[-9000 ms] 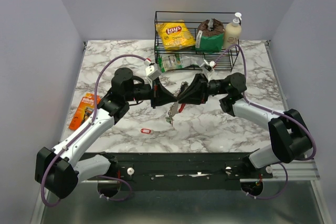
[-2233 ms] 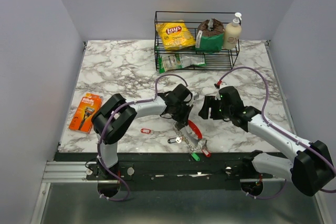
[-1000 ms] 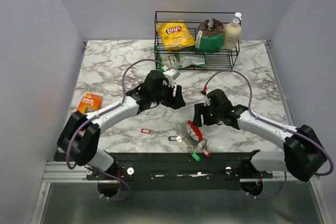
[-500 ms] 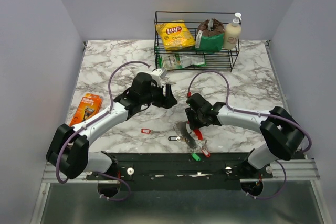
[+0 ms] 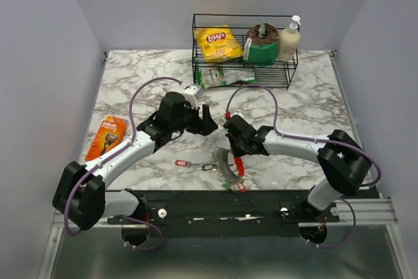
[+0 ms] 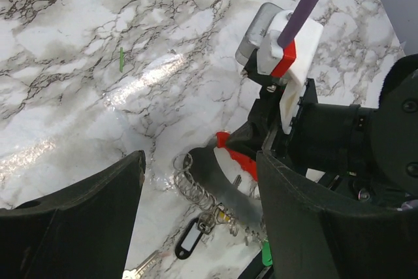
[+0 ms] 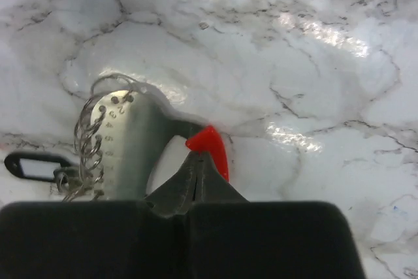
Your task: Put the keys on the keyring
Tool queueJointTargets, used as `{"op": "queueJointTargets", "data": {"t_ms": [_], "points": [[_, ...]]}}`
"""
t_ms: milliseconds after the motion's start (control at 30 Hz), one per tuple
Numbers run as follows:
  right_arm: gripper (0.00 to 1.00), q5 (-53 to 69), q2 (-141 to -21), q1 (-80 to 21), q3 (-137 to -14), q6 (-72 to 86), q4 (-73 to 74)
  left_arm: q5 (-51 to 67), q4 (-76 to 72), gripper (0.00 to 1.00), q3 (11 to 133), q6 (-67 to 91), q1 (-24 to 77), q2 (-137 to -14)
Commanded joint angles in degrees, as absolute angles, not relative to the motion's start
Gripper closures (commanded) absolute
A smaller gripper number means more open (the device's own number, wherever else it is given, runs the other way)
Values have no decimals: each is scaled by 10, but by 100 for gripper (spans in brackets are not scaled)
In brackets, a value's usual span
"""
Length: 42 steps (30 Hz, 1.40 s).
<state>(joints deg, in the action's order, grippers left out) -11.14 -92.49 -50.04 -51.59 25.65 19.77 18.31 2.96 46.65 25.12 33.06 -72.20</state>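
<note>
Red loop [image 7: 210,149] seemingly pinched between closed right fingers [image 7: 175,195].

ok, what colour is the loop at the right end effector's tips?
The loop is red. Clearest in the right wrist view.

Marble-look table [image 5: 144,76], plain grey walls [image 5: 39,44] — black wire rack [image 5: 274,78]

The table [image 5: 130,76] was marbled white, veined in grey. A red loop [image 7: 210,148] and a silvery-grey flat piece [image 7: 127,148] were seen. The keys [image 5: 234,187] were tagged green and red. The razor pack [image 5: 106,136] was orange.
</note>
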Motion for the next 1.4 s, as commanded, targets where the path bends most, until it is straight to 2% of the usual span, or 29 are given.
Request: {"op": "queueJointTargets", "data": {"t_ms": [0,167,300,400,433,533,733,967,1033,1233,1367], "points": [[99,-128,-914,-509,-472,267,262,160,31,23,448,250,327,-706],[99,-142,-827,-510,-464,273,272,155,25,23,435,257,327,-703],[96,-113,-806,-510,-471,255,272,151,27,23,429,257,328,-700],[88,-87,-800,-514,-474,247,266,142,40,23,428,257,327,-694],[79,-83,-798,-517,-473,245,260,139,43,23,428,258,326,-693],[67,-68,-795,-528,-475,238,251,143,55,23,425,264,323,-688],[55,-54,-790,-534,-479,244,238,217,38,28,387,269,321,-687],[50,-26,-782,-535,-495,243,218,272,-47,40,302,322,347,-693],[46,-33,-784,-533,-497,243,216,265,-55,42,285,334,366,-693],[45,-19,-795,-504,-503,239,207,236,-87,42,270,376,447,-706],[45,-4,-789,-484,-497,239,195,234,-112,48,263,394,459,-726]]}}
